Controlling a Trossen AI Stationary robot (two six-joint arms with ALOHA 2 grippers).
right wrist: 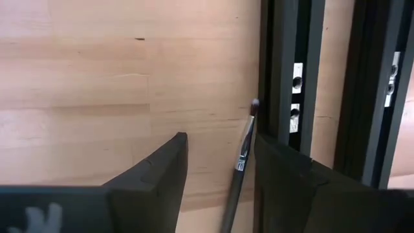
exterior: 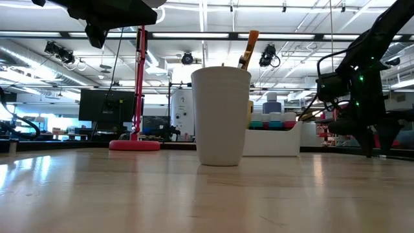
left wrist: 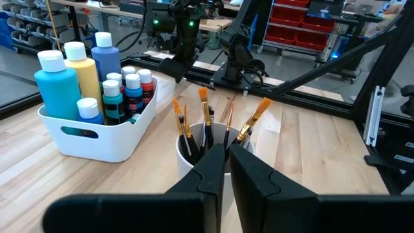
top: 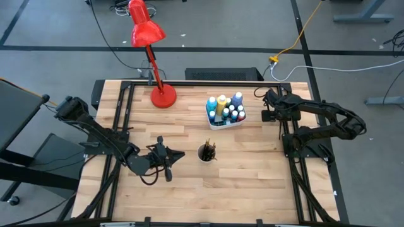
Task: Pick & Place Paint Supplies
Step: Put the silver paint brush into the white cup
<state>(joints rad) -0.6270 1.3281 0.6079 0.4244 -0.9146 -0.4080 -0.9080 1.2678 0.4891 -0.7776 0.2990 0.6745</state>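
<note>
A white cup (top: pixel 206 152) holding several orange-tipped brushes (left wrist: pixel 206 110) stands mid-table. Behind it, a white bin (top: pixel 225 120) holds paint bottles (left wrist: pixel 77 71) in blue, teal, yellow and white. My left gripper (left wrist: pixel 227 152) hovers just left of the cup, pointing at it, shut with nothing between its fingers. My right gripper (right wrist: pixel 220 137) points down at the table's right side, open. A thin dark-handled brush (right wrist: pixel 240 162) lies on the wood between its fingers, close to one finger (right wrist: pixel 284 168) and beside the black rail. My right gripper straddles the dark brush from above, with its fingers along the brush's length. The brush runs right beside one finger's inner side (right wrist: pixel 259 152); I cannot tell whether it touches. The brush rests on the table.
A red desk lamp (top: pixel 163 96) stands at the far left of the table. Black frame rails (right wrist: pixel 284 65) run along the table's right edge, next to the loose brush. Bare wood lies in front of the cup (exterior: pixel 221 116).
</note>
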